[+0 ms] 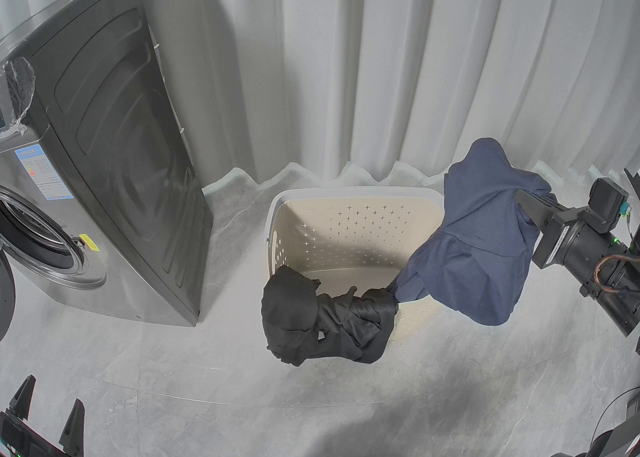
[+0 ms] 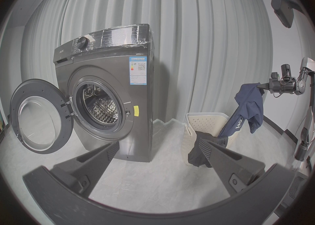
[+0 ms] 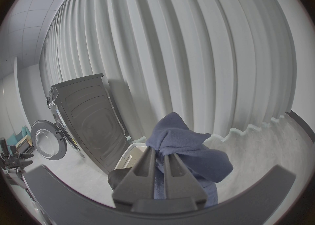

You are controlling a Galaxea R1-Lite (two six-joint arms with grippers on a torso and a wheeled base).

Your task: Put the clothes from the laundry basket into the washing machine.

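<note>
Before white curtains (image 1: 400, 45), a navy garment (image 1: 483, 232) is held clamped in the closed right gripper (image 1: 528, 202) over the laundry basket (image 1: 353, 194).

The navy garment (image 1: 483, 232) hides the right claw's (image 3: 159, 155) tips and the laundry basket (image 1: 347, 193) wall beside them; the washing machine (image 1: 113, 145), well apart, is cut off.

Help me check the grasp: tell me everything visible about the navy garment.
The navy garment is soft, matte cloth, bunched and creased. The right tool is shut on its upper folds and holds it up beside the laundry basket. One part hangs free; a narrow end trails down into the basket, meeting the black garment draped over the rim.
</note>
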